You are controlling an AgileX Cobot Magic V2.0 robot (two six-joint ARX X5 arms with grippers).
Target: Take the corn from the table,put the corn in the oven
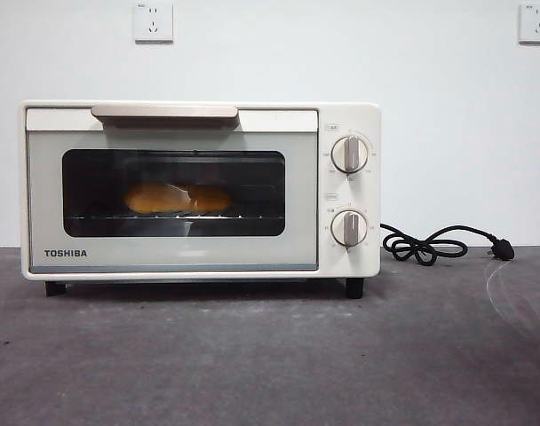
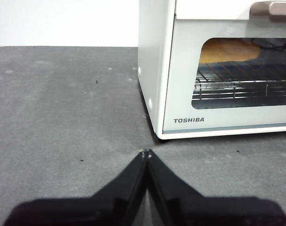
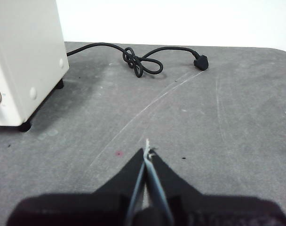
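1. Black jaws of the left gripper (image 2: 146,153) are pressed together with nothing between them, low over the table (image 2: 63,117), just in front of the TOSHIBA oven's (image 2: 183,94) near corner; judged from this, the arm has no work left and is parked clear of the door.
2. Black jaws of the right gripper (image 3: 147,153) are likewise closed and empty, in front of the oven's knob side and well apart from it.
3. Closed against the oven's front, the glass door (image 1: 172,191) sits under its beige handle (image 1: 164,112), so heat would stay inside.
4. Behind that glass the corn (image 1: 177,199) lies lengthwise on the wire rack (image 2: 242,80), about centred in the oven; it is beyond both grippers and touched by neither.
5. Beside the oven's knob side, the black cord (image 3: 140,61) lies coiled and unplugged.
6. Judging by this, the task looks finished.
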